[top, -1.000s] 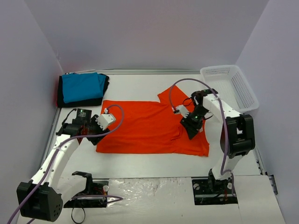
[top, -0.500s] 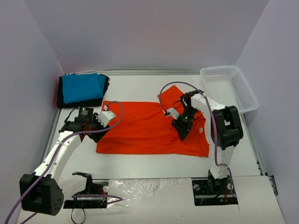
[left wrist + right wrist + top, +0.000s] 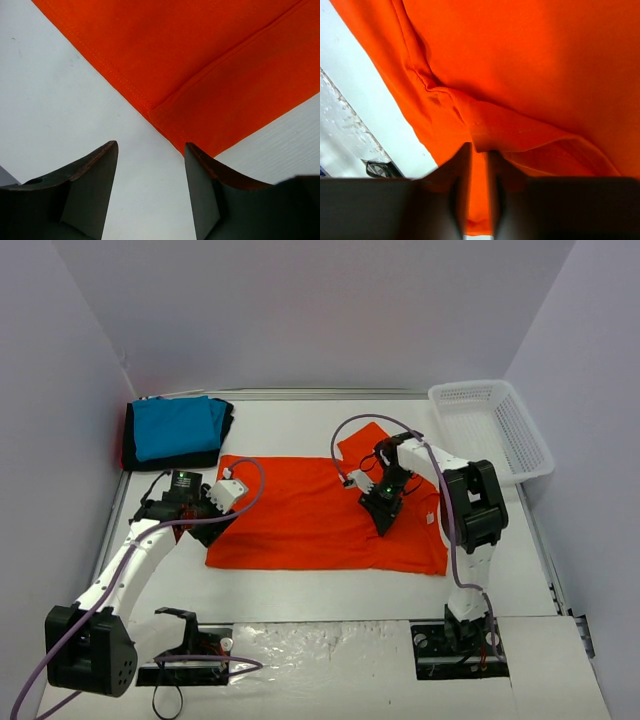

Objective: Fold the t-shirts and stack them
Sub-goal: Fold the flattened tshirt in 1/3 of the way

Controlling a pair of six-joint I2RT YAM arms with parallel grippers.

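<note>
The bright orange-red t-shirt [image 3: 310, 515] lies spread flat mid-table. My right gripper [image 3: 385, 520] sits over its right half, shut on a raised fold of the orange cloth; in the right wrist view the fold [image 3: 485, 135] is pinched between the nearly closed fingers, at the gripper [image 3: 479, 147]. My left gripper [image 3: 212, 525] is at the shirt's left edge, open and empty. In the left wrist view it [image 3: 150, 145] hovers over bare table, with a hemmed corner of the shirt [image 3: 210, 65] just ahead. The folded turquoise-blue shirt [image 3: 175, 427] lies on the folded black shirt [image 3: 130, 455] at the back left.
A white plastic mesh basket [image 3: 490, 425] stands at the back right. A metal rail [image 3: 300, 393] runs along the table's far edge. Grey walls close in both sides. A purple cable [image 3: 350, 440] loops above the right arm.
My right gripper has moved left and slightly back across the shirt, coming down and closing on the cloth. My left gripper has shifted only slightly at the left edge.
</note>
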